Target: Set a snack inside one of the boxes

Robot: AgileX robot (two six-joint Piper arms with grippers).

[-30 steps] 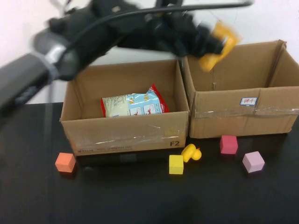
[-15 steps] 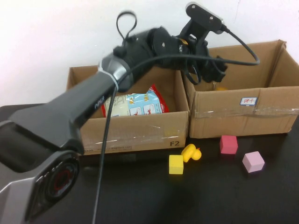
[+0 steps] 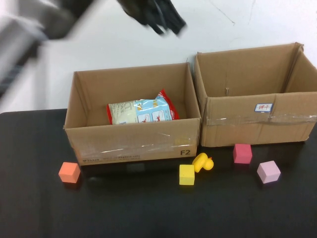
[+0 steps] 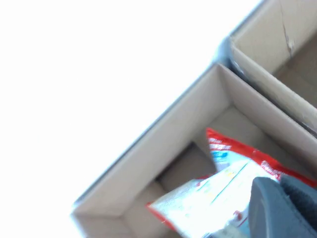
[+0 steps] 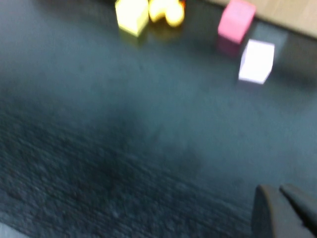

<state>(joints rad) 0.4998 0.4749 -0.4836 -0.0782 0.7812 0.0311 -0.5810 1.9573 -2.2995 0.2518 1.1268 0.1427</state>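
One snack bag lay flat inside the left cardboard box, right box looked empty — task read as done; left gripper was blurred high above the boxes, jaws closed and empty, right gripper low over the black table, jaws closed and empty too.

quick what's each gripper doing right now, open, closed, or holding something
Left gripper: raised above the left box, blurred; closed, holding nothing.
Right gripper: low over the table; closed, holding nothing.
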